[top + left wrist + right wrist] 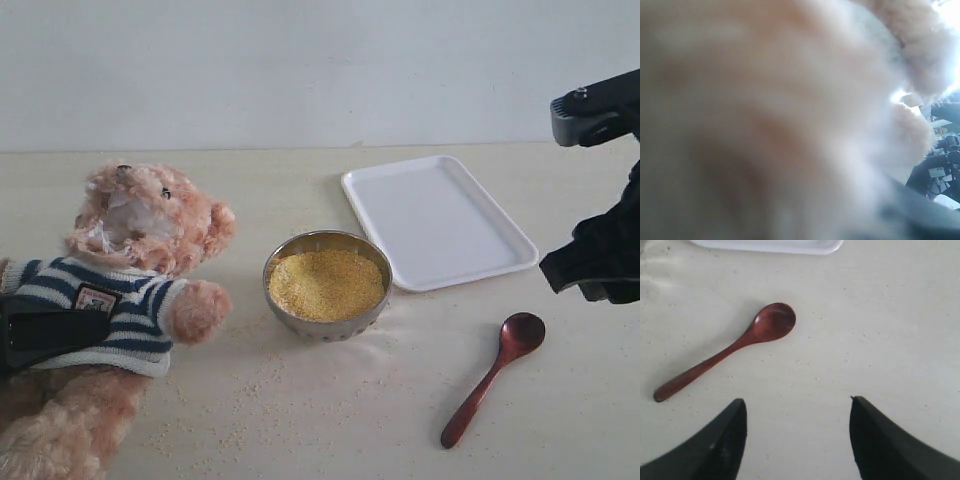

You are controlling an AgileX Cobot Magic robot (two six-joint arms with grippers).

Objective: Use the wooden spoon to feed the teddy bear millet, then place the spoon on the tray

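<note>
Spoon (495,378) lies flat near the tray (437,222), off to one side of the right gripper (797,401), whose jaws are parted. Centre over its handle, turn crosswise, then lower. The left gripper (50,330) clamps the bear (140,215).

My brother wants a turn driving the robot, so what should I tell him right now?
Left gripper: shut on the bear's body.
Right gripper: open, empty, above the table near the spoon.
Spoon lies on the table beside the tray; millet fills the bowl, some scattered.
Done: nothing yet, spoon not picked up.
Left: grab spoon, scoop millet, feed bear, lay spoon on tray.
</note>
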